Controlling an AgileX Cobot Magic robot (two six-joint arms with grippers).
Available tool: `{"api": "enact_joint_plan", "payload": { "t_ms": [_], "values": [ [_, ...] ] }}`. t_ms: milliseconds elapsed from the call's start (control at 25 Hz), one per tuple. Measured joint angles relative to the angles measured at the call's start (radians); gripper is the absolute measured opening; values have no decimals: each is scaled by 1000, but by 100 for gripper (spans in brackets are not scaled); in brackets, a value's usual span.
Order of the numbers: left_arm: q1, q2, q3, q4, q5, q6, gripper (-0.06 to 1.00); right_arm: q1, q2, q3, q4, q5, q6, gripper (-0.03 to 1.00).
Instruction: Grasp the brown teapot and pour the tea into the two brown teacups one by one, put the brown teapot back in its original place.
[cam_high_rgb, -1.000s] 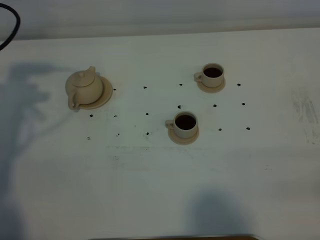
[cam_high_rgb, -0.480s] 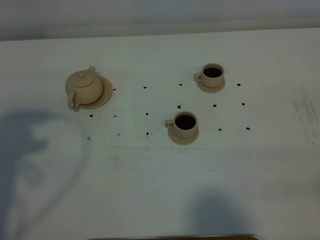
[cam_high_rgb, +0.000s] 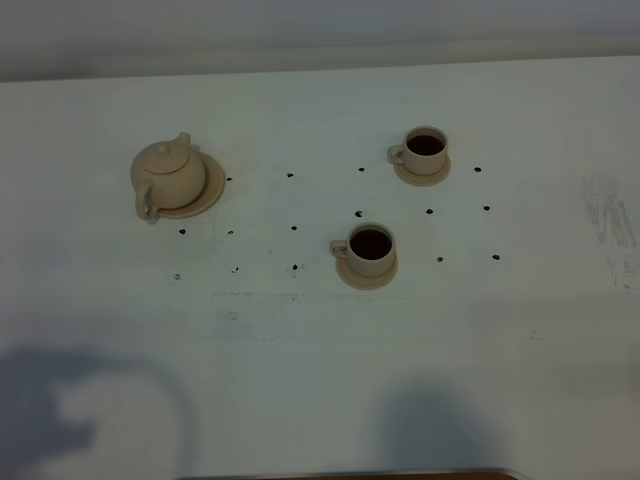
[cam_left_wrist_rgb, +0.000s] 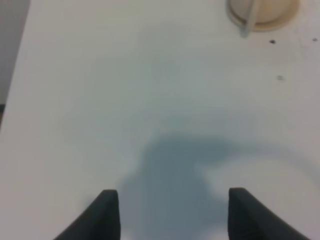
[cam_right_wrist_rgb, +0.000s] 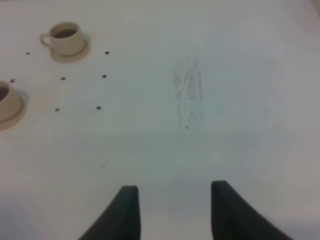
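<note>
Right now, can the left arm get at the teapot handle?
Probably yes. The left gripper is open and holds nothing; only bare table lies between it and the brown teapot, whose handle faces it.

Your white table (cam_high_rgb: 300, 380) carries small black dots (cam_high_rgb: 294, 227). On it sit three tan saucers: the teapot's saucer (cam_high_rgb: 212, 190) and two cup saucers (cam_high_rgb: 366, 275) (cam_high_rgb: 422, 177).

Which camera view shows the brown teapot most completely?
The exterior high view: the whole brown teapot shows there, with lid, spout and handle, sitting on its saucer. The left wrist view shows only a cropped edge of it. The right wrist view does not show it.
</note>
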Motion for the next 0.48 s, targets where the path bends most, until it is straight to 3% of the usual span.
{"api": "enact_joint_plan", "payload": {
  "t_ms": [240, 480],
  "values": [
    [0, -147, 92, -80, -9, -25, 46, 0, 0, 0, 0, 0, 0, 35],
    [-32, -247, 190, -89, -39, -18, 46, 0, 0, 0, 0, 0, 0, 35]
  ]
}}
